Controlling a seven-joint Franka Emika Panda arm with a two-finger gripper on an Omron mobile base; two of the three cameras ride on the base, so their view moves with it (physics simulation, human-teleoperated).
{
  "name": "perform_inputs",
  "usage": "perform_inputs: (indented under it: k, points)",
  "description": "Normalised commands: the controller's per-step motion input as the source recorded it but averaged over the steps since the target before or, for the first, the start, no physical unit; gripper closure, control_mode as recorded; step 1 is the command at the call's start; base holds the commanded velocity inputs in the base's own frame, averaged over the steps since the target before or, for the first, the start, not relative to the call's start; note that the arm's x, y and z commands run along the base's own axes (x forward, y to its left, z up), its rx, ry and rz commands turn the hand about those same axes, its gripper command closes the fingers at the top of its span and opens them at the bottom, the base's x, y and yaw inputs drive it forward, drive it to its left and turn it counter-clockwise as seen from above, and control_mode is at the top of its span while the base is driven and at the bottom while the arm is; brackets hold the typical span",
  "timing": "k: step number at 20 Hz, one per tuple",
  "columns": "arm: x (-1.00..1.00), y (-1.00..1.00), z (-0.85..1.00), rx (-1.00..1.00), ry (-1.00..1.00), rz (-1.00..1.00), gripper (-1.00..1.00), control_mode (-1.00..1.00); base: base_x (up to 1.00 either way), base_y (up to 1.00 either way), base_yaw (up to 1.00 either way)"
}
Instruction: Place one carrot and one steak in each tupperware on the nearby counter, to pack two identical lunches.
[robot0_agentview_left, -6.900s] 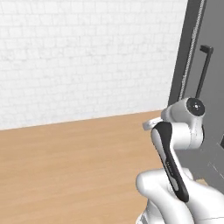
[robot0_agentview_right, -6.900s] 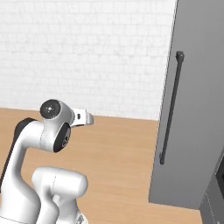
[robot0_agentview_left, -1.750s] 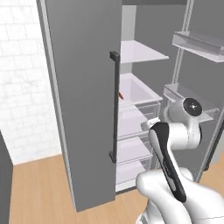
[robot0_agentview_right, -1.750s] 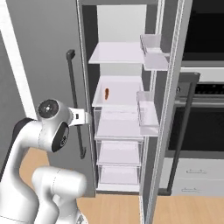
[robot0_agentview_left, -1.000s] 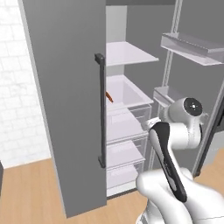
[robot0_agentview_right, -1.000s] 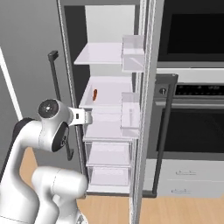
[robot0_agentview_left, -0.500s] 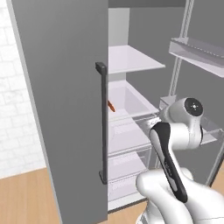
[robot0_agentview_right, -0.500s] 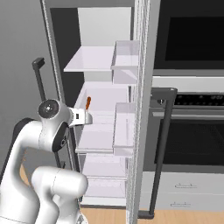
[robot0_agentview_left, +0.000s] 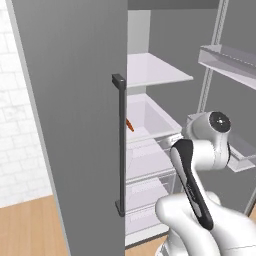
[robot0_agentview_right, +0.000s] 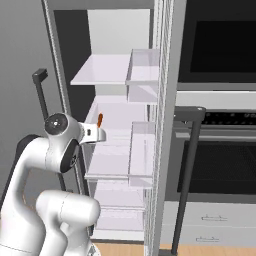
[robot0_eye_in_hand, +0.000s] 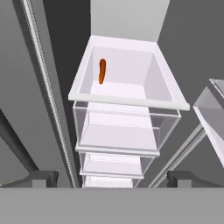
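This is a home kitchen: a tall grey fridge (robot0_agentview_left: 75, 125) stands open across the middle of both base views, its white shelves (robot0_agentview_right: 107, 70) and clear drawers (robot0_eye_in_hand: 118, 135) stacked inside, with a long dark handle (robot0_agentview_left: 120, 145) on its door. At the right of the right base view a built-in black oven (robot0_agentview_right: 220, 150) sits above pale drawer fronts (robot0_agentview_right: 215, 220), while the lower left of the left base view shows a white tiled wall (robot0_agentview_left: 20, 150) and a wood-look floor (robot0_agentview_left: 30, 227)
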Motion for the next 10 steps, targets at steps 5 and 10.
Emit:
perform_inputs:
  k: [5,10]
  points:
    - [0.85,0.04,0.12,0.01,0.00,-0.08,-1.00,-1.00,0.00,0.00,0.00]
    - [1.00,0.31,0.26,0.01,0.10,-0.15,-1.00,-1.00,0.00,0.00,0.00]
